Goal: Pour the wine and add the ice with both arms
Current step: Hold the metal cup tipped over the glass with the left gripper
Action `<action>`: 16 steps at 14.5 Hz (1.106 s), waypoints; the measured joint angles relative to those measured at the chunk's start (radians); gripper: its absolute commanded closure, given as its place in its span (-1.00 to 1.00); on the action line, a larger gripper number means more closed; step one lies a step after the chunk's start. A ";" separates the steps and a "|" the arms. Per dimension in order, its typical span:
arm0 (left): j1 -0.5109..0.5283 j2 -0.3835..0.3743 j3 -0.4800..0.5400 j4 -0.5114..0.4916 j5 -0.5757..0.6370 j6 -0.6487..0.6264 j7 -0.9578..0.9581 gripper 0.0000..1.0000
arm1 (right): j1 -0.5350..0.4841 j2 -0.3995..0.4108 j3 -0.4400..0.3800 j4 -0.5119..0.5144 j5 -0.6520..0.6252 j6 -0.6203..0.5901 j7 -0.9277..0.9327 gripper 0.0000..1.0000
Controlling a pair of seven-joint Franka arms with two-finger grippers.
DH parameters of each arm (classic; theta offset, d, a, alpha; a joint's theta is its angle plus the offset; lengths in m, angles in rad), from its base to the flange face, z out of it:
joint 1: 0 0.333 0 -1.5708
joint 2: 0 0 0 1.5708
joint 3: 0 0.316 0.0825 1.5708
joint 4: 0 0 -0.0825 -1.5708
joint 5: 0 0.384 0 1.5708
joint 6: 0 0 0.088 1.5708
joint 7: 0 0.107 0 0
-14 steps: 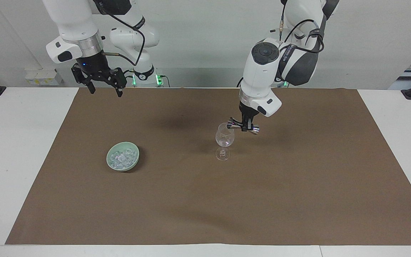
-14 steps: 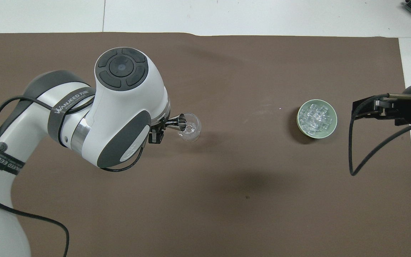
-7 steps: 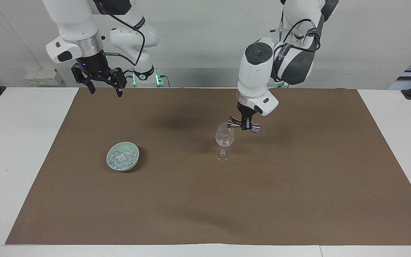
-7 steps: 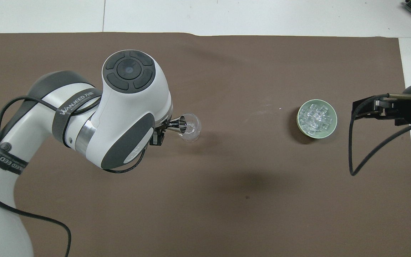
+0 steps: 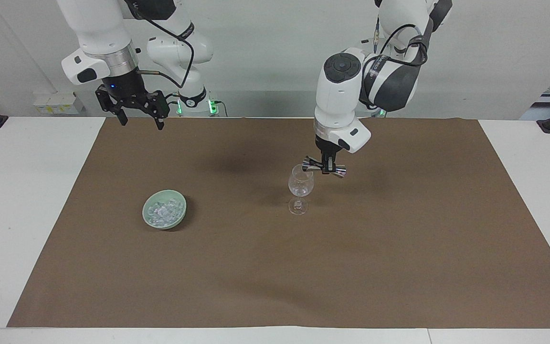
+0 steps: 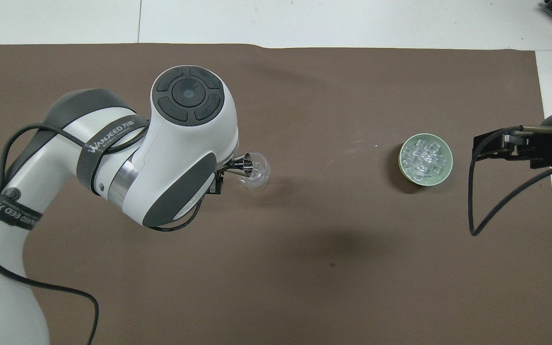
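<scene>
A clear wine glass (image 5: 300,186) (image 6: 257,173) stands upright mid-mat. My left gripper (image 5: 326,168) hangs just above its rim, shut on a small metal jigger (image 5: 325,166) (image 6: 241,164) that lies tipped on its side, one mouth over the glass. Whether wine is in the glass I cannot tell. The ice (image 5: 163,210) (image 6: 424,158) fills a pale green bowl (image 5: 164,225) (image 6: 424,182) toward the right arm's end. My right gripper (image 5: 141,123) (image 6: 476,151) waits open and empty, high over the mat's right side.
A brown mat (image 5: 275,277) covers most of the white table (image 5: 26,215). The left arm's bulky wrist (image 6: 185,143) hides the mat beside the glass in the overhead view. A loose black cable (image 6: 472,211) hangs from the right arm.
The left arm's wrist has swung slightly, keeping the tipped jigger at the same height over the glass. The right arm, glass and bowl have not moved.
</scene>
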 measured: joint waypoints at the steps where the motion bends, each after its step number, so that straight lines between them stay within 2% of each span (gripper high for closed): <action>1: -0.002 0.001 -0.002 0.000 0.007 -0.001 -0.005 1.00 | 0.000 0.000 0.000 0.000 0.000 0.000 0.000 -1.00; 16: -0.009 0.008 -0.029 0.012 0.081 -0.030 -0.035 1.00 | -0.002 0.000 0.000 0.000 0.000 0.000 0.000 -1.00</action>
